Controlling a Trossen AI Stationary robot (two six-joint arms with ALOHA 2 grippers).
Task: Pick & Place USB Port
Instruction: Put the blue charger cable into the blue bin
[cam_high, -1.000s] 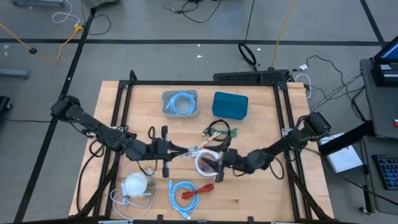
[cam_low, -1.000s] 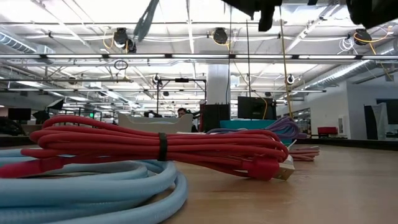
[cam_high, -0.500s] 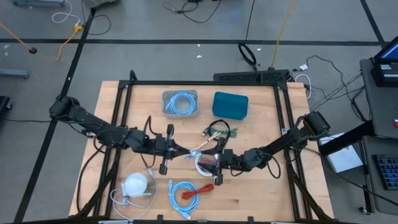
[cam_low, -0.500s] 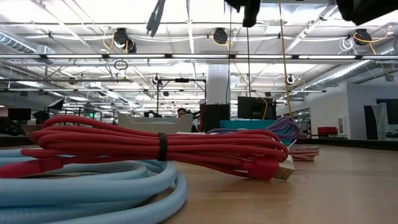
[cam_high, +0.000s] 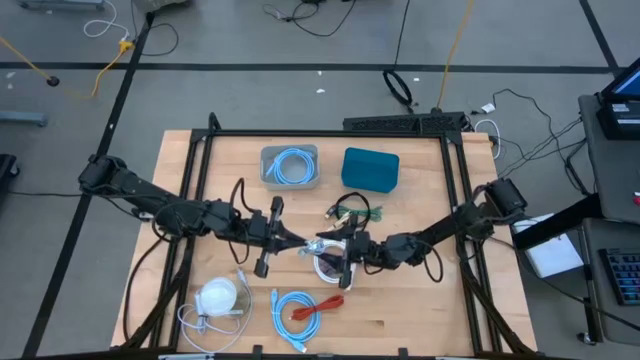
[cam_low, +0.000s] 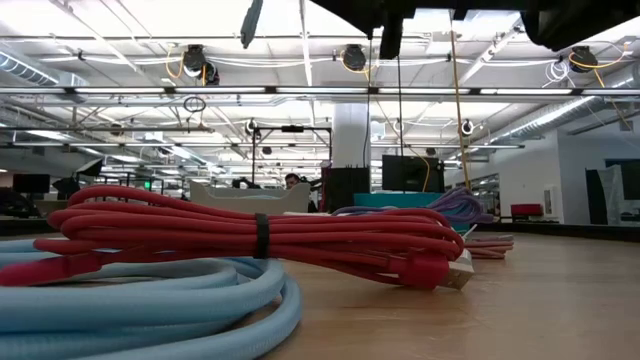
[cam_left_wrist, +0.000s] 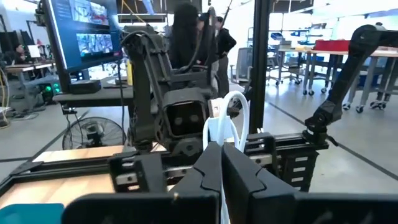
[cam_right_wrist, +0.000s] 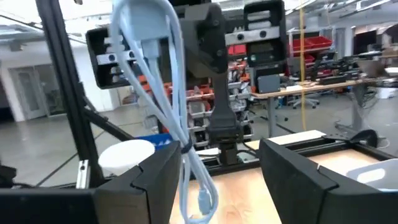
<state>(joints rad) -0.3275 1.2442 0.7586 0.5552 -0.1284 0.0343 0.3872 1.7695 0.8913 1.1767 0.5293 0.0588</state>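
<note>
White cable (cam_left_wrist: 225, 127) is pinched between left fingers (cam_left_wrist: 205, 171); right fingers (cam_right_wrist: 158, 171) stand spread, cable beside them.

My wooden table (cam_high: 420, 300): grey tray (cam_high: 290, 182) and teal box (cam_high: 370, 168) lie beyond left gripper (cam_high: 300, 243); white puck (cam_high: 218, 296), blue cable coil (cam_high: 296, 310), red cable (cam_high: 328, 303) on its near side.

White USB cable (cam_high: 328, 246): looped bundle, raised above the table centre, between the two arms. In the left wrist view, a white loop (cam_left_wrist: 225, 124) stands upright, pinched by dark fingers (cam_left_wrist: 205, 171). Pale strands hang down in the right wrist view (cam_right_wrist: 166, 93)
</note>
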